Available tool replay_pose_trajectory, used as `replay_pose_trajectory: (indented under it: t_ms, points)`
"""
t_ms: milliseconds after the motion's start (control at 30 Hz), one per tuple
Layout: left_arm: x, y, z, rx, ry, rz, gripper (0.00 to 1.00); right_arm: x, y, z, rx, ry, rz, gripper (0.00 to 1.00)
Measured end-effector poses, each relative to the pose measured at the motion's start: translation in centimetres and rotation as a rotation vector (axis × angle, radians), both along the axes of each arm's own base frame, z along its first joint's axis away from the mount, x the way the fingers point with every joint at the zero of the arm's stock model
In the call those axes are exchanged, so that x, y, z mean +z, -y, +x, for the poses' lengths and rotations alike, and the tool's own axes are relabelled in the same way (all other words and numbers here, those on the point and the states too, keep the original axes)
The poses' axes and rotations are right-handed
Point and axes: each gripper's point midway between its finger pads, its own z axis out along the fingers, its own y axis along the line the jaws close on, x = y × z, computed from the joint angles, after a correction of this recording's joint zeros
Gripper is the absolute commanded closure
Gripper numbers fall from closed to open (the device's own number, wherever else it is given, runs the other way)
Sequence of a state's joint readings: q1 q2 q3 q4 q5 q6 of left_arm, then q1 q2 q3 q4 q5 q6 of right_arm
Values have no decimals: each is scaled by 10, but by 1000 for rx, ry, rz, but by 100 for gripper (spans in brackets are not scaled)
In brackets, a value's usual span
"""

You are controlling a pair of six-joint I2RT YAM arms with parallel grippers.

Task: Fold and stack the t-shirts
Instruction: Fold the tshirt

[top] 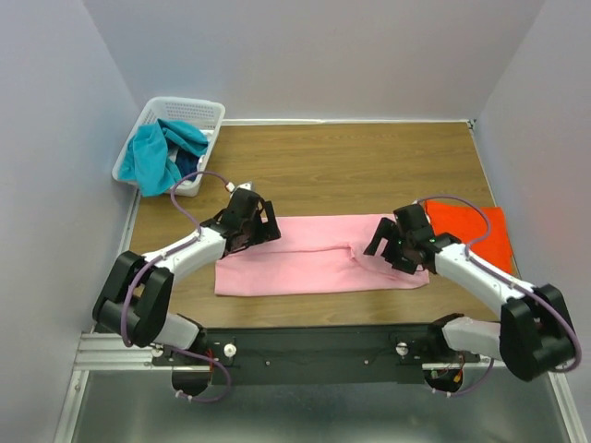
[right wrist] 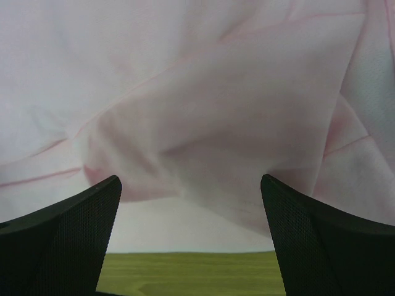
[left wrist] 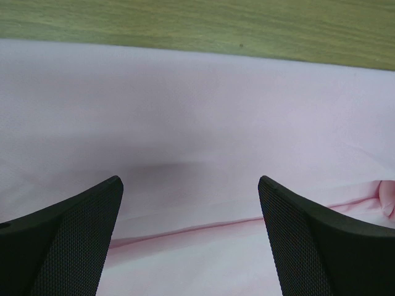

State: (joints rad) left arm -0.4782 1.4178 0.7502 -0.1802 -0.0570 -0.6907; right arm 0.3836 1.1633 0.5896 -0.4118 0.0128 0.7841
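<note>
Pink t-shirt (top: 309, 268) lies on wooden table (top: 369, 166), pale walls (top: 323, 55) around.

The wooden table (top: 369, 166), brown with a plain grain, sits boxed in by three bare walls of pale lavender-grey: the back wall (top: 314, 55), the left wall (top: 46, 138) and the right wall (top: 554, 120). A thin white strip (top: 351, 120) runs along the table's far edge. The light is soft and even, and on the near side a silver metal rail (top: 102, 349) lies above a dull grey surface (top: 295, 420).
</note>
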Motion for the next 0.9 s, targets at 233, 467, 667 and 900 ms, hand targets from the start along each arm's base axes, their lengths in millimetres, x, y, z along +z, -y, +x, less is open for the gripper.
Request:
replay_pose_trajectory:
  t_ms: [233,467,667,900]
  points:
    - [-24,-1,-12,-23,-41,4,2,-17,5,42,-21,-34,-62,0]
    - [-21,17,-6,-52,-8,-58,2,-16,-8,123,48,52,-111,0]
    - [-19,39,-15,-82,-12,-125,2,-13,-37,223,164,178,-128,0]
    - [-15,69,-43,-114,-59,-214,2,-6,-86,298,406,330,-62,0]
